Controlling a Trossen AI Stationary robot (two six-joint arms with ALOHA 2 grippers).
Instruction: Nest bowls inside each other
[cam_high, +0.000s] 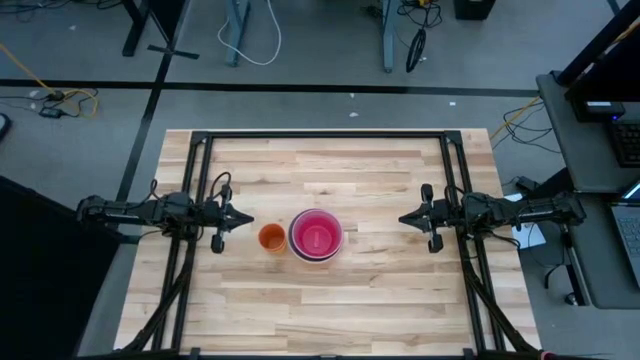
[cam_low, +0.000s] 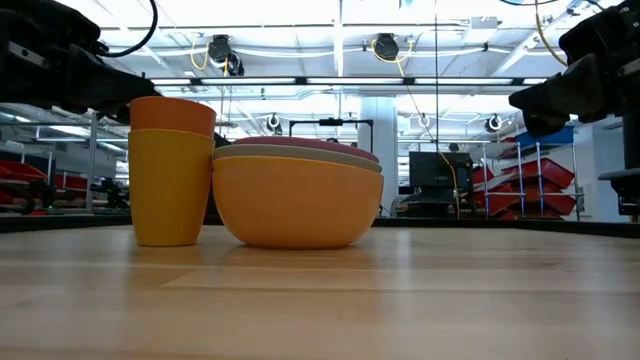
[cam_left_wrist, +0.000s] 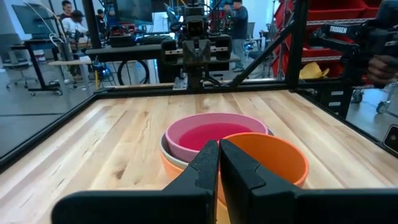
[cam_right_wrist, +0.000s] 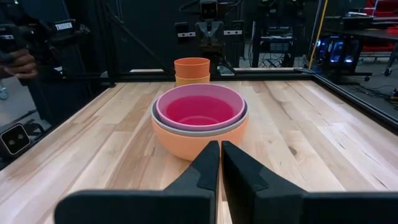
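The bowls (cam_high: 316, 236) stand nested in one stack at the table's middle. The orange bowl (cam_right_wrist: 199, 142) is outermost with its base on the wood. A grey rim (cam_low: 340, 157) and pink rims show inside it, and the magenta inside (cam_right_wrist: 199, 111) faces up. My left gripper (cam_high: 248, 221) is shut, level and above the table, left of the stack. In its wrist view, my left gripper (cam_left_wrist: 219, 146) points at the stack. My right gripper (cam_high: 401, 219) is shut and level to the right of the stack. In its wrist view, my right gripper (cam_right_wrist: 220, 144) points at the bowls. Neither touches anything.
Two narrow cups, an orange one (cam_low: 172, 115) set inside an amber one (cam_low: 170, 190), stand just left of the bowl stack. In the high view the cups (cam_high: 271, 238) are close to my left gripper. A black frame (cam_high: 320, 136) runs along the table's far and side edges. People stand in the room beyond.
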